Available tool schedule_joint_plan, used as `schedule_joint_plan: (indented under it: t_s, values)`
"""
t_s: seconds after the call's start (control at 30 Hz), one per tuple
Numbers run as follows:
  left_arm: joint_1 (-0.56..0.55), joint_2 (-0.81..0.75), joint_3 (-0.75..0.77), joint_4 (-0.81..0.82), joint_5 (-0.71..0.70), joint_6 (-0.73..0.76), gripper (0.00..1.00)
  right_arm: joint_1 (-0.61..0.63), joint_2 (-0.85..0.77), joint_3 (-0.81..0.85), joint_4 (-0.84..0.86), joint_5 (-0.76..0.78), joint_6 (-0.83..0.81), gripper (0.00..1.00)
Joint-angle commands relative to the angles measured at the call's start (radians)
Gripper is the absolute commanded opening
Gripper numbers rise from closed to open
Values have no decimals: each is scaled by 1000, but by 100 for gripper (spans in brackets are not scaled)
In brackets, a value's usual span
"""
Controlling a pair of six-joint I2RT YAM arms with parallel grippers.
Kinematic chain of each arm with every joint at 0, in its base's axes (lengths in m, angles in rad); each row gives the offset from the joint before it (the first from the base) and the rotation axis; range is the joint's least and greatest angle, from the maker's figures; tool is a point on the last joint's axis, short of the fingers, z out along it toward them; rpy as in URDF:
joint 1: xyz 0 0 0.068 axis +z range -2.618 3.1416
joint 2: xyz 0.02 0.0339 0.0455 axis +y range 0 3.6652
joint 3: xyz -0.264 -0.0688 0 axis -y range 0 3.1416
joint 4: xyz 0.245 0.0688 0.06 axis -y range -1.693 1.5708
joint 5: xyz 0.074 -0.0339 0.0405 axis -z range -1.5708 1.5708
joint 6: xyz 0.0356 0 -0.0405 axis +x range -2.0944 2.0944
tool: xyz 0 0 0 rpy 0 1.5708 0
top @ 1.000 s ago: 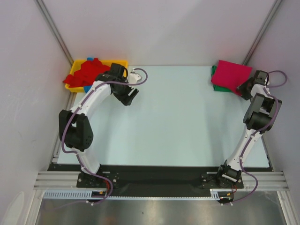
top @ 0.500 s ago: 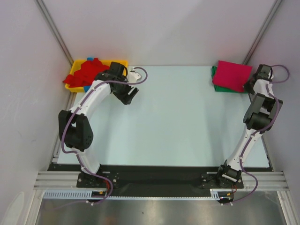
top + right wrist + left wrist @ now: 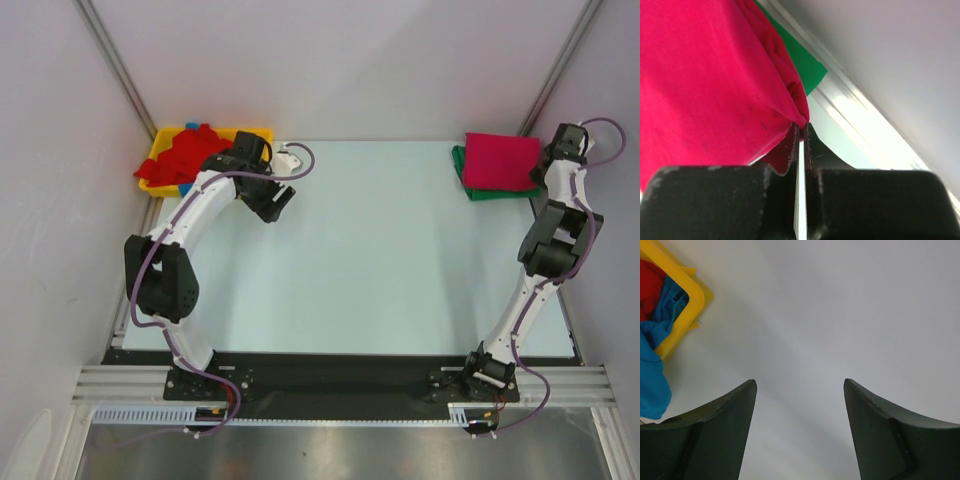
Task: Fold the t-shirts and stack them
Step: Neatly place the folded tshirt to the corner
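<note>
A tray (image 3: 256, 132) full of shirts (image 3: 190, 155) sits at the far left corner of the table (image 3: 380, 250). Two folded shirts (image 3: 498, 162) lie stacked at the far right corner.

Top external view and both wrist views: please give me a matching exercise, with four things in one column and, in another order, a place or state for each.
1. magenta-pink t-shirt
2. green t-shirt
3. left pincer
4. right pincer

A. open, over the table
B. lying underneath, only its edges showing
C. shut on a cloth edge
D. folded, lying on top

Pairs: 1-D; 2-B; 3-A; 4-C.
</note>
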Motion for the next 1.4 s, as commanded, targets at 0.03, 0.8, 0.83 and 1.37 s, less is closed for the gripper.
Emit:
schedule_joint_plan:
  t_s: [0.03, 0.8, 0.83, 1.37]
  values:
    - [7, -27, 42, 0, -1, 24, 76, -34, 26, 52, 55, 133, -58, 0]
    - [7, -32, 42, -2, 16, 25, 77, 400, -152, -304, 340, 265, -667, 69]
    - [7, -33, 42, -3, 16, 27, 77, 411, -133, -295, 343, 287, -685, 70]
    - [17, -24, 46, -6, 31, 28, 77, 423, 49, -155, 302, 368, -733, 37]
